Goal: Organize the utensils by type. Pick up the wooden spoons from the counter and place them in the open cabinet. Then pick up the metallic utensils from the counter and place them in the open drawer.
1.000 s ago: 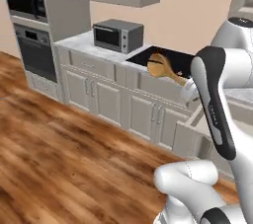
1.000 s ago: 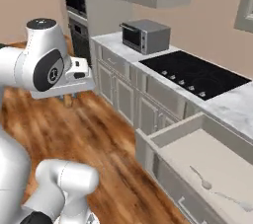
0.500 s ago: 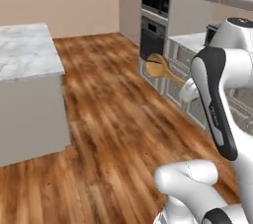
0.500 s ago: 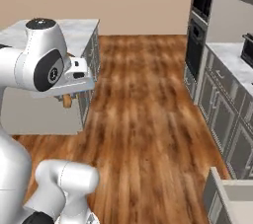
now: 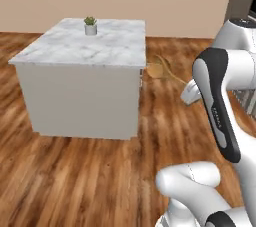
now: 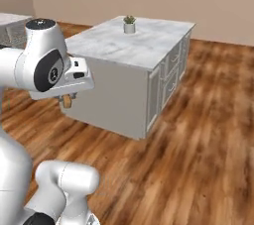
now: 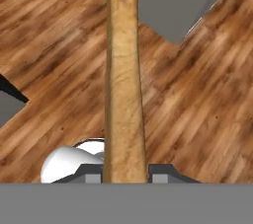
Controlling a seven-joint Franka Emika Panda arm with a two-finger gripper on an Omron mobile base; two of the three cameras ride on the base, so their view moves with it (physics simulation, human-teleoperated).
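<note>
Orange-brown wood runs straight up the hand view: a wooden spoon (image 7: 123,70) sits clamped between the narrowed jaws of the gripper (image 7: 126,171), its handle lying along the line of sight and leading away from the hand. From the left base view the spoon's round bowl (image 5: 156,70) shows ahead of the white arm, carried in the air over the floor, with the handle trailing back toward the wrist. From the right base view a short stub of the handle (image 6: 66,101) pokes out beneath the hand. Beyond the hand stands a marble-topped island (image 5: 85,46) with pale grey sides, a small potted plant (image 5: 90,25) on its far edge; wooden floor (image 6: 198,135) lies all round. No open cabinet is to be seen from here, so I cannot tell which way the open cabinet lies. Judgement: the spoon is held securely, mid-carry; placement must wait until the base faces the cabinet and the spoon's long axis can be pointed into it.
</note>
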